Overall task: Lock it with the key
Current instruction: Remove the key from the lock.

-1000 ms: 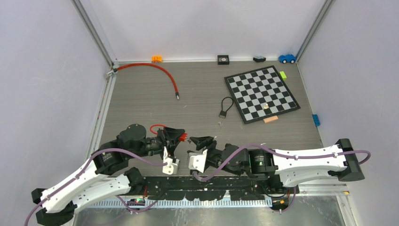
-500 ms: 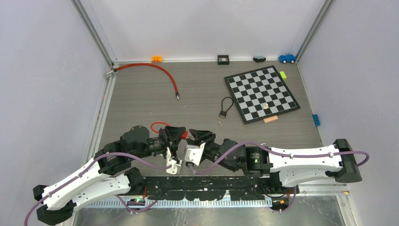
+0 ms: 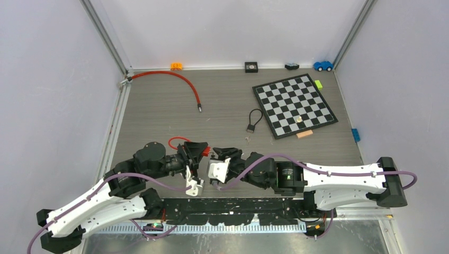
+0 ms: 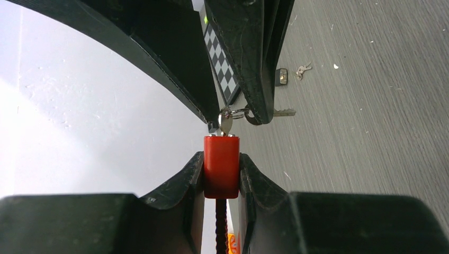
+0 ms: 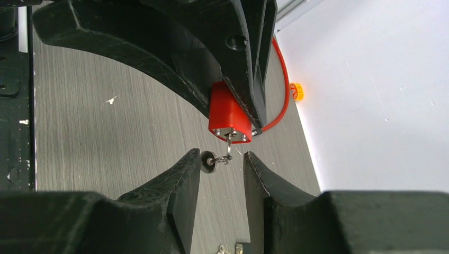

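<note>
My left gripper [image 4: 221, 174] is shut on a small red padlock [image 4: 221, 165] with a red cable loop [image 3: 178, 141], held above the table near its front. A silver key [image 5: 228, 145] sits in the lock's keyhole, with a ring and a second key [image 4: 283, 112] hanging from it. My right gripper [image 5: 222, 161] faces the lock, its jaws open on either side of the key ring; the left finger [image 5: 188, 174] is next to the hanging key's head. In the top view the two grippers meet tip to tip, the left [image 3: 200, 152] and the right [image 3: 218, 155].
A black cable padlock [image 3: 252, 121] and small keys [image 3: 247, 138] lie beyond the grippers. A checkerboard [image 3: 294, 105] lies at the back right. A red cable [image 3: 180, 79] curves at the back left. Small toys line the back wall.
The right gripper has moved slightly forward up to the lock held by the left gripper. The left arm shifted slightly.
</note>
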